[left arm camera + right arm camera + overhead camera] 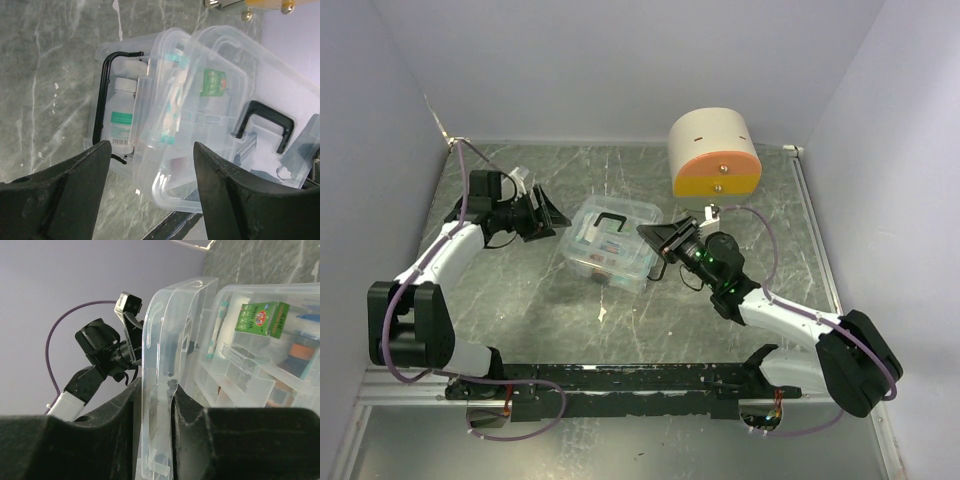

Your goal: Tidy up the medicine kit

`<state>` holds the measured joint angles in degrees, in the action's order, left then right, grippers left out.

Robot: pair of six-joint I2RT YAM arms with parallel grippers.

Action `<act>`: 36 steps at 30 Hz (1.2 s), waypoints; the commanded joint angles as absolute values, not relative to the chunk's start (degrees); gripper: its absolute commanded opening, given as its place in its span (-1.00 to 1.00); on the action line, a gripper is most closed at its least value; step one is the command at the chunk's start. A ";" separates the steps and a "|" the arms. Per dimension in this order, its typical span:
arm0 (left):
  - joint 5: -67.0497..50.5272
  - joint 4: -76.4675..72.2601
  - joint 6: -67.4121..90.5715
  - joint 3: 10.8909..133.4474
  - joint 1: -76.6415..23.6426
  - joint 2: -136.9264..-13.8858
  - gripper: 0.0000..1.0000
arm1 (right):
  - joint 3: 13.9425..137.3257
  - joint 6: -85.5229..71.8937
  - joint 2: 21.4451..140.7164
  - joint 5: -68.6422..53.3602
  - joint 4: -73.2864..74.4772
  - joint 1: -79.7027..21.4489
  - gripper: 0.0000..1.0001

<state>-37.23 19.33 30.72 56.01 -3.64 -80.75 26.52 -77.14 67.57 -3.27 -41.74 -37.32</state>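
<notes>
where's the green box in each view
top: too small to pick out inside the kit
left wrist: green box upper centre, seen through clear plastic
right wrist: upper right, inside the kit
shared landmark: the clear lid

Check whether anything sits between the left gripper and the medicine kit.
Nothing visible does: only bare table lies between the open left gripper and the medicine kit. The right gripper clamps its lid on the opposite side.
</notes>
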 commanded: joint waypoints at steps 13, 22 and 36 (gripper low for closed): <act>-41.64 18.86 30.23 54.73 -3.78 -84.69 0.35 | 25.72 -75.39 67.43 -1.21 -35.74 -36.72 -0.14; -40.70 19.45 29.86 54.94 -3.78 -85.14 0.28 | 29.20 -70.69 65.11 1.01 -23.24 -36.46 0.14; -41.36 18.82 30.57 54.92 -3.82 -85.38 0.28 | 36.76 -62.39 64.58 7.47 -1.83 -36.09 0.08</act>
